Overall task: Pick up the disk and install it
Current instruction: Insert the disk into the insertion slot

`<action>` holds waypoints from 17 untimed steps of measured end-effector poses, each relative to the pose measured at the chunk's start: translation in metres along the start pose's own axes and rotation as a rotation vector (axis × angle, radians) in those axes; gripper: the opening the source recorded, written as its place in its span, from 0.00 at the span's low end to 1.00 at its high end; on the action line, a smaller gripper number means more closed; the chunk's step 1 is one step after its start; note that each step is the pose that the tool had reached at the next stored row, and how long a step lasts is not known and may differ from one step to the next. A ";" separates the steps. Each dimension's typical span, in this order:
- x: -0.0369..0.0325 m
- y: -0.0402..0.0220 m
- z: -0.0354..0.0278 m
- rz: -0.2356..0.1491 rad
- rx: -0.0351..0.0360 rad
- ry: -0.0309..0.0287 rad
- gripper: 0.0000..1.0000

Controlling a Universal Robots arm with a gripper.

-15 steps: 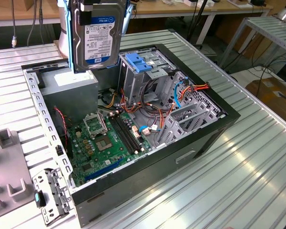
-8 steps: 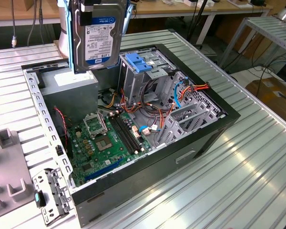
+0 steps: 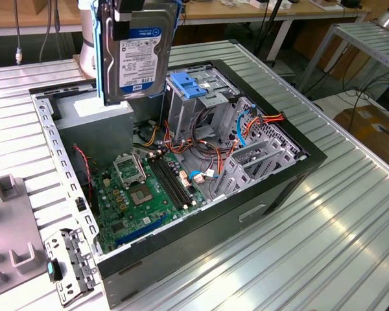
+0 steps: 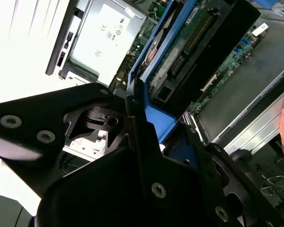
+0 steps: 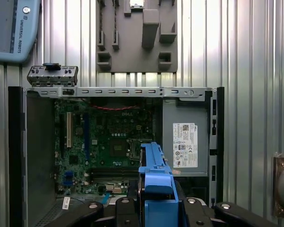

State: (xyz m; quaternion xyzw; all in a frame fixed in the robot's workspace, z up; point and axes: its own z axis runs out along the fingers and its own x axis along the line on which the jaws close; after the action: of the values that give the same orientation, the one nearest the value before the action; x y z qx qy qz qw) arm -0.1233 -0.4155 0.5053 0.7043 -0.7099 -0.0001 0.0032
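Blue-framed and dark-bodied, the disk (image 3: 137, 58) hangs upright in the air with its labelled face toward the exterior view, clear of everything beneath it; in the second wrist view its underside and blue carrier rail (image 4: 189, 42) run away from the camera, and in the first wrist view the frame (image 5: 154, 184) shows edge-on. The gripper (image 3: 128, 14) holds it from above; its black fingers (image 4: 132, 118) are clamped on the blue frame.

Below the disk lies an open computer case (image 3: 272, 188), resting on its side with the inside facing up; the first wrist view puts the disk over the line where the green motherboard (image 5: 109, 137) meets the grey power supply (image 5: 184, 144). Across the case, toward the exterior view's right, stands a grey metal drive cage (image 3: 204, 107) topped by a ribbed blue clip (image 3: 189, 84); red and orange cables trail beside it.

The case sits on a ribbed metal bench (image 3: 350, 233); a grey fixture plate (image 5: 137, 33) lies just beyond the case's open-rimmed side, and a small metal bracket (image 5: 52, 75) rests against that rim near one corner.
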 end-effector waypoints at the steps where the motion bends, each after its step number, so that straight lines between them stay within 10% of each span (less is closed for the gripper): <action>1: 0.0015 0.0000 0.0000 0.000 0.0000 0.0000 0.37; 17: 0.0448 -0.0003 0.0006 0.000 0.0001 0.0090 0.37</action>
State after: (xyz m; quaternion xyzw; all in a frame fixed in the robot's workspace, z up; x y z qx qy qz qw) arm -0.1233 -0.4602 0.5050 0.7043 -0.7099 0.0031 0.0063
